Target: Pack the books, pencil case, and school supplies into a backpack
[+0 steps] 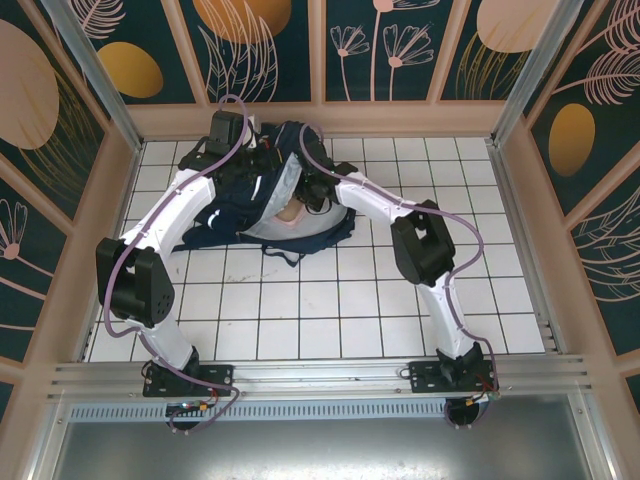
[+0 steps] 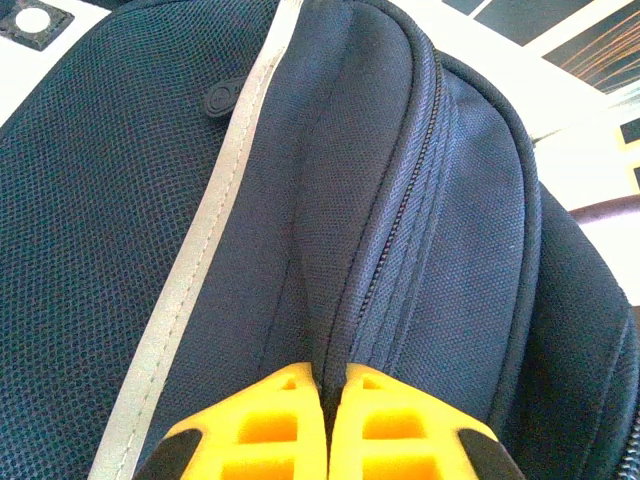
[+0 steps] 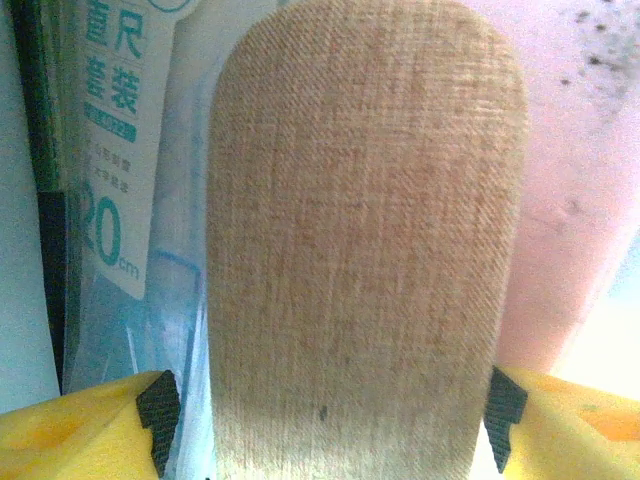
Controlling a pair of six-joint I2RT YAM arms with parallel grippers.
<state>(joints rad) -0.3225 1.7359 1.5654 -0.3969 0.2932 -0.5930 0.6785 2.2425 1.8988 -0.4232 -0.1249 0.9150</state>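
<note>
My left fingers (image 2: 345,410) are pressed together, pinching a fold of the backpack (image 2: 120,200) beside its zipper. The backpack lies at the far side of the tiled tabletop (image 1: 300,300). My right fingers (image 3: 80,425) stand spread on either side of the tan pouch (image 3: 360,250), not clamping it. The clear packet (image 3: 120,150) lies against one side of the pouch and the pink case (image 3: 580,150) against the other.

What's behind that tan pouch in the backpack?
Behind the tan pouch, inside the backpack, a clear packet with blue-white print shows at its left and a pink case at its right. What lies straight behind the pouch is covered.
</note>
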